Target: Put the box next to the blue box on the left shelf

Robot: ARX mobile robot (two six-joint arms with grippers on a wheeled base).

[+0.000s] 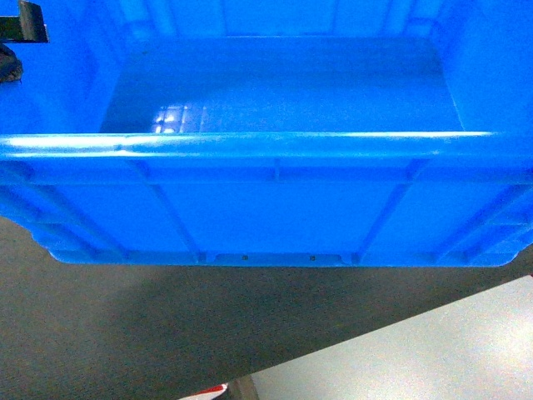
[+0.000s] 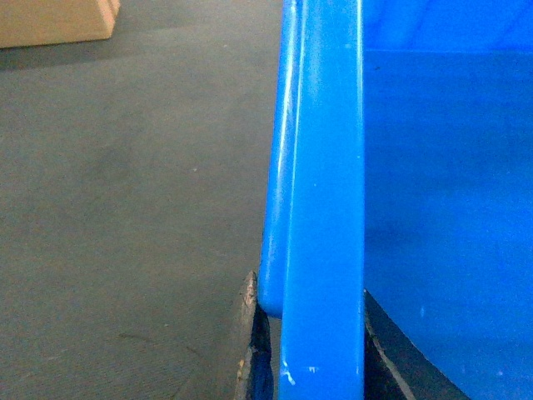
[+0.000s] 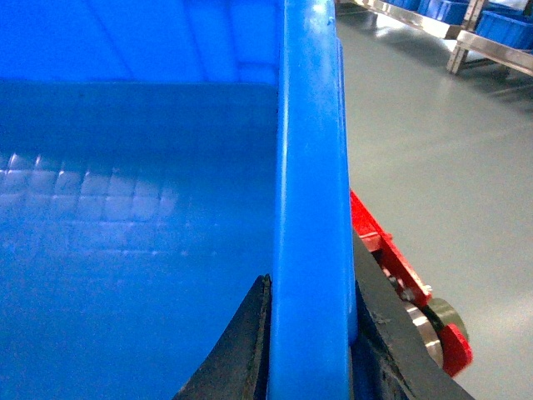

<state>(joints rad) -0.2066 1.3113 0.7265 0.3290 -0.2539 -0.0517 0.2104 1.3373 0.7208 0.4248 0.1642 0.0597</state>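
While the large bright-blue ribbed plastic crate [image 1: 275, 200], filling the head frame above grey floor, is judged stiff, light and slippery, it is pinched at opposite rims by the left gripper [image 2: 310, 333] and right gripper [image 3: 308, 333].

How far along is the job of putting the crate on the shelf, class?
Done: both grippers are clamped on the crate, the left gripper on one side rim and the right gripper on the other, and it hangs above the floor. In hand: carrying it. Left: reaching the shelf, far off in the right wrist view, and setting it down.
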